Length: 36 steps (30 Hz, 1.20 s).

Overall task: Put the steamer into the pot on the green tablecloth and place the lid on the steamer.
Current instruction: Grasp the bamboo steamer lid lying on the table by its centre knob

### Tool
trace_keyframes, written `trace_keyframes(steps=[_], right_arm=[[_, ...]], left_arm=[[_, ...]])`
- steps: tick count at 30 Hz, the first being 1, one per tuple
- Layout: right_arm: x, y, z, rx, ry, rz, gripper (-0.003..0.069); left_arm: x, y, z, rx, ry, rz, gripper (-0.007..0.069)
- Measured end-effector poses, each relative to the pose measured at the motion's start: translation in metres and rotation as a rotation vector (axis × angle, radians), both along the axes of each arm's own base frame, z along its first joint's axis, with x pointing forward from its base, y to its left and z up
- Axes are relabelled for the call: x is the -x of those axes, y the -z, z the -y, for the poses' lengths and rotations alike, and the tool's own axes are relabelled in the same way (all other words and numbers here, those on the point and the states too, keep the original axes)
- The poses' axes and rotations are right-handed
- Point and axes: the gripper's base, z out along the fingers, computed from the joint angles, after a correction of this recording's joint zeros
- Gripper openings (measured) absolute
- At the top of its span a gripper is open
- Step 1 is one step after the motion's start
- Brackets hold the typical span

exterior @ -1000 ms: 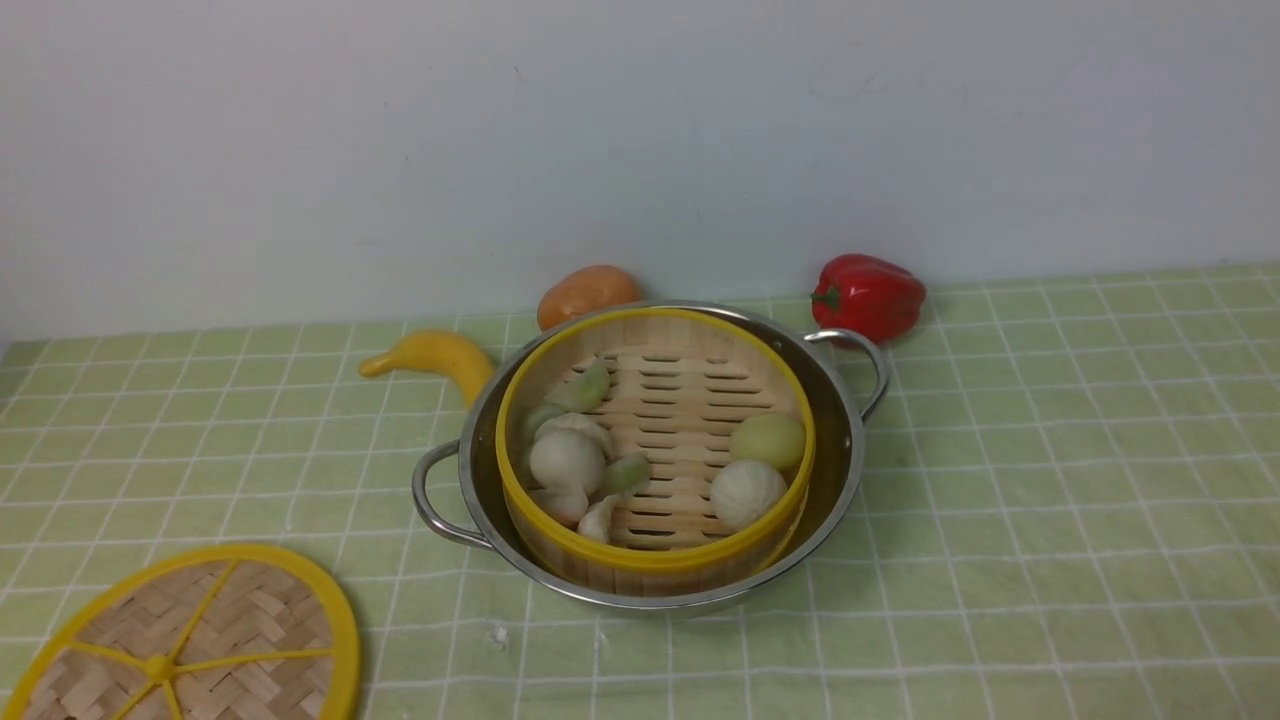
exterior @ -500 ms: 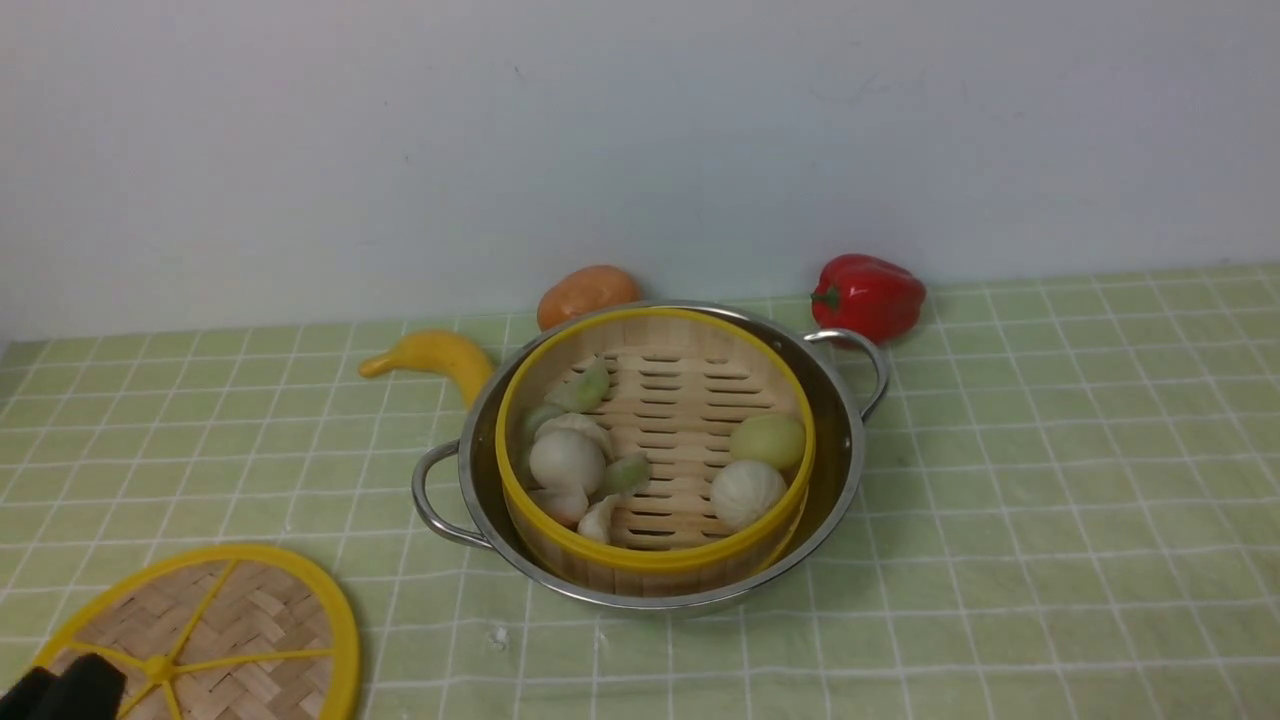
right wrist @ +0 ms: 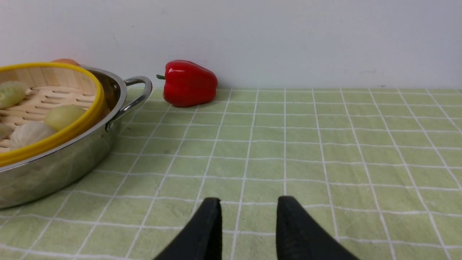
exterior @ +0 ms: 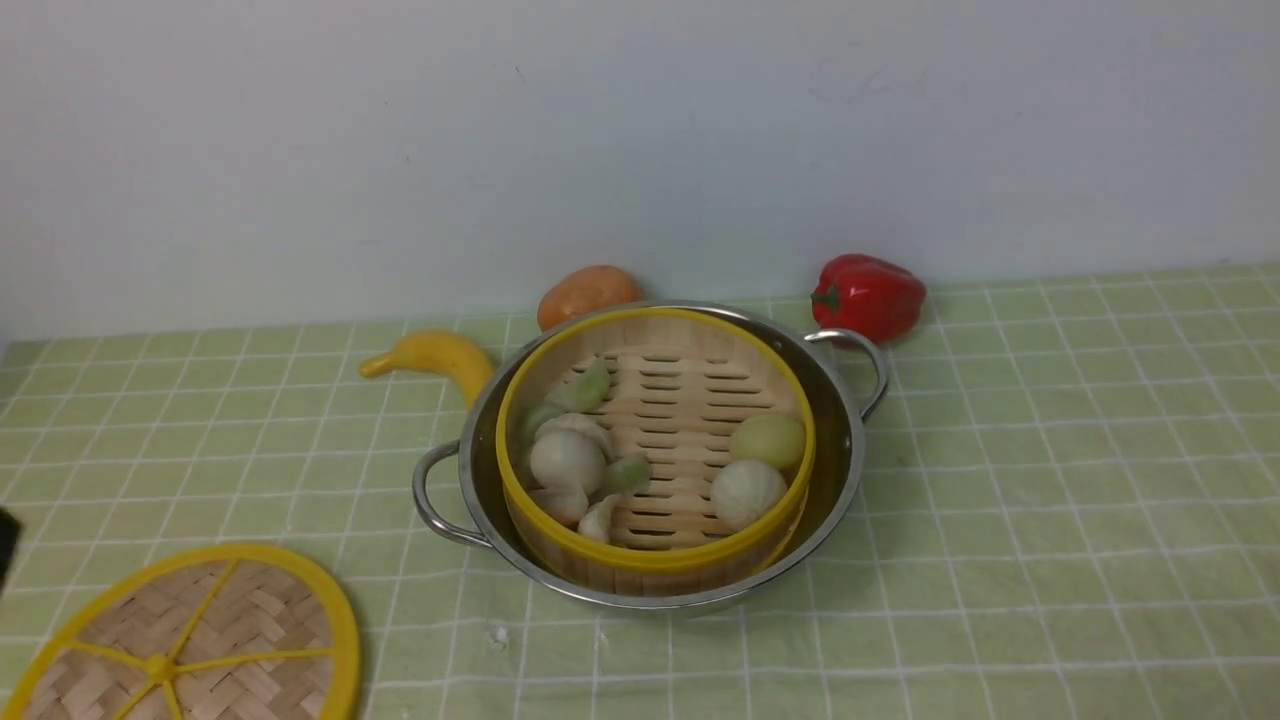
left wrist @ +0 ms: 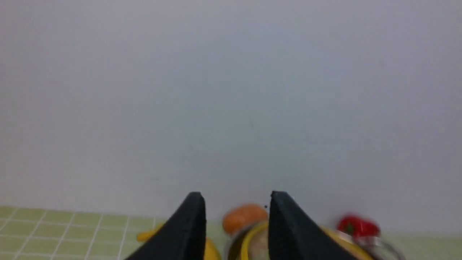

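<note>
The steamer point(exterior: 650, 562), a yellow-rimmed bamboo basket holding several buns and dumplings, sits inside the shiny pot point(exterior: 847, 430) in the middle of the green tablecloth point(exterior: 1050, 500). The lid point(exterior: 200, 625), a flat woven disc with yellow spokes, lies on the cloth at the near left, partly cut off by the frame. Only a dark sliver at the front view's left edge shows my left arm point(exterior: 4, 545). My left gripper point(left wrist: 236, 196) is open and empty, facing the wall above the steamer point(left wrist: 249, 238). My right gripper point(right wrist: 249, 200) is open over bare cloth, right of the pot point(right wrist: 65, 162).
A red pepper point(exterior: 868, 295), an orange round fruit point(exterior: 588, 293) and a yellow banana-shaped piece point(exterior: 430, 355) lie behind the pot against the white wall. One pot handle point(right wrist: 133, 97) sticks out toward the pepper point(right wrist: 189, 83).
My left gripper showed over the lid's near edge half a second ago; it has since lifted away to the left edge. Steamer, pot and lid have not moved.
</note>
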Motion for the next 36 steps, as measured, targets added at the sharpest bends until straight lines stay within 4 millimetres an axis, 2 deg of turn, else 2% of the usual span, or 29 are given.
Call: trace_keyframes(steps=[3, 4, 8, 11, 14, 15, 16, 18, 21, 23, 24, 29, 36], right_arm=[[0.0, 0.0, 0.0, 0.0, 0.0, 0.001, 0.024], [0.0, 0.0, 0.0, 0.0, 0.0, 0.001, 0.024], [0.0, 0.0, 0.0, 0.0, 0.0, 0.002, 0.024], [0.0, 0.0, 0.0, 0.0, 0.0, 0.002, 0.024], [0.0, 0.0, 0.0, 0.0, 0.0, 0.002, 0.024], [0.0, 0.0, 0.0, 0.0, 0.0, 0.002, 0.024], [0.0, 0.0, 0.0, 0.0, 0.0, 0.003, 0.024], [0.0, 0.0, 0.0, 0.0, 0.0, 0.003, 0.024], [0.0, 0.0, 0.0, 0.0, 0.0, 0.003, 0.024], [0.0, 0.0, 0.0, 0.0, 0.0, 0.003, 0.024], [0.0, 0.0, 0.0, 0.0, 0.0, 0.003, 0.024], [0.0, 0.0, 0.0, 0.0, 0.0, 0.003, 0.024], [0.0, 0.0, 0.0, -0.001, -0.001, 0.005, 0.024]], left_arm=[[-0.018, -0.021, 0.005, -0.124, 0.096, -0.306, 0.0243], [-0.029, -0.02, 0.004, -0.133, 0.108, -0.491, 0.0243], [-0.061, -0.015, -0.017, -0.173, -0.055, -0.971, 0.0243], [-0.087, -0.009, -0.033, -0.235, -0.201, -1.174, 0.0243], [-0.12, 0.007, -0.044, -0.309, -0.263, -1.314, 0.0243], [-0.122, 0.008, -0.044, -0.312, -0.266, -1.323, 0.0243], [-0.14, 0.023, -0.047, -0.343, -0.268, -1.395, 0.0243], [-0.15, 0.031, -0.048, -0.358, -0.269, -1.42, 0.0243], [-0.182, 0.063, -0.051, -0.388, -0.245, -1.502, 0.0243], [-0.188, 0.07, -0.051, -0.391, -0.239, -1.524, 0.0243], [-0.198, 0.083, -0.051, -0.386, -0.234, -1.55, 0.0243], [-0.213, 0.103, -0.049, -0.345, -0.221, -1.556, 0.0243], [-0.222, 0.112, -0.049, -0.33, -0.232, -1.535, 0.0243]])
